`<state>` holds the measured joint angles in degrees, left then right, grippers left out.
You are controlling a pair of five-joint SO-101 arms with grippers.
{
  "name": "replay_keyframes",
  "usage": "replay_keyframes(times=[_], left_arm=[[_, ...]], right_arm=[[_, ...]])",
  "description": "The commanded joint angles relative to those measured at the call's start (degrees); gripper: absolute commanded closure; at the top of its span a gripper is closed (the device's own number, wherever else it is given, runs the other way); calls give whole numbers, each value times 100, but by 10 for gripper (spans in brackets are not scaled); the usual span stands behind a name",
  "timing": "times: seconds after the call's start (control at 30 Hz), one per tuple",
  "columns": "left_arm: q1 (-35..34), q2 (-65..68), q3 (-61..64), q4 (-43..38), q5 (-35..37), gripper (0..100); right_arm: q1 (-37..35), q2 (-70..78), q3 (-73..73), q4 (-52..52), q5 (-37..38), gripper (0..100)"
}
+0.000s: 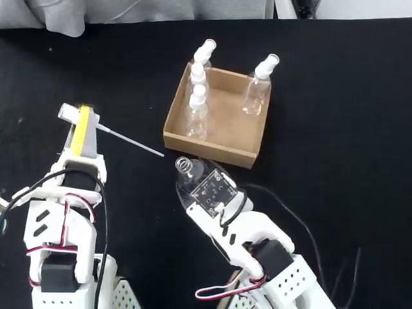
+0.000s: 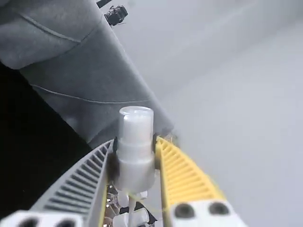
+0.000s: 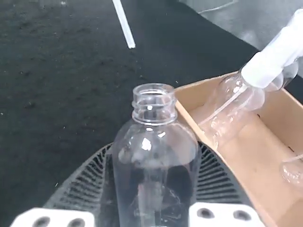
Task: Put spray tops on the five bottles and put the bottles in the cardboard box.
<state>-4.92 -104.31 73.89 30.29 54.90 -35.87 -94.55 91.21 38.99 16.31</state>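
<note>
High view: our left tool (image 1: 81, 114) clamps a spray top (image 1: 68, 112), our right tool (image 1: 193, 183) an uncapped bottle (image 1: 186, 169).
The bottle sits just beside the cardboard box (image 1: 212, 153), neck exposed for capping; the top is farther off.

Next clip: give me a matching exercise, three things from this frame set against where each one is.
Things:
1. spray top
2. uncapped bottle
3. capped bottles

Places:
a. in the cardboard box
b. in the left claw
c. in the right claw

Pairs: 1-b, 2-c, 3-a
</note>
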Motion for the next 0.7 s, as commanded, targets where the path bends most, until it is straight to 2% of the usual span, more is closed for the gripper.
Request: replay_keyframes(times=[0.0,0.1,0.33,0.67], left_arm=[[435,-35,-330,-149,9,970],[699,-26,-321,-149,-35,970],[998,-26,-312,-123,-229,970],[1033,-18,-101,-141,-237,970]], right_arm=[[-97,-84,-40,-202,264,864],[-97,-84,-31,-202,563,864],[-97,-84,-31,-202,580,864],[-97,-84,-31,-202,571,864]])
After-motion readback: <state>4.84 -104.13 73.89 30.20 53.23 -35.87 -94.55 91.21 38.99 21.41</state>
